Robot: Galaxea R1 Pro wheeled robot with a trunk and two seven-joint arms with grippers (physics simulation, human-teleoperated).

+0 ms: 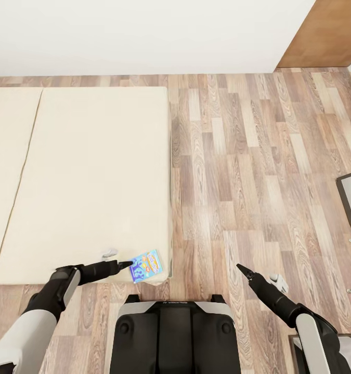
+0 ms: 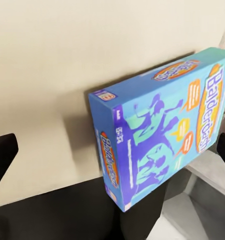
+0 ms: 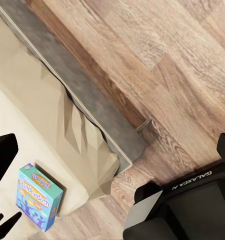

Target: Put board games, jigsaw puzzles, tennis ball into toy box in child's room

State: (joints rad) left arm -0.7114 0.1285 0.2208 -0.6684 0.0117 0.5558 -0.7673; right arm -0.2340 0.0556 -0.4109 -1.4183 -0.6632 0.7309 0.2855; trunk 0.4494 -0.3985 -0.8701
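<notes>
One blue board game (image 1: 145,265) is seen lying flat on the cream bed (image 1: 92,176), at the bed's near corner beside the wood-plank floor (image 1: 248,171). In the left wrist view the same blue board game (image 2: 162,130) is shown close up, its lid printed with purple figures and orange speech bubbles, resting on the cream bed (image 2: 67,60) with one end reaching over the bed's edge. The left gripper (image 1: 124,264) is held low over the bed with its fingertips just beside the box's near short side; whether contact is made cannot be told. Its dark fingertips (image 2: 3,155) are seen far apart at either side of the wrist picture, so the jaws are spread wide, with nothing between them but the box ahead. The right gripper (image 1: 242,268) is held over the floor, well apart from the bed, and its fingertips (image 3: 2,155) are likewise seen widely separated and empty. In the right wrist view the blue board game (image 3: 38,196) is seen near the bed's corner, beside the draped bed cover (image 3: 77,130) and the grey bed base (image 3: 87,110). A brown wooden door (image 1: 326,34) is seen beyond the floor, against the white wall (image 1: 144,31)
</notes>
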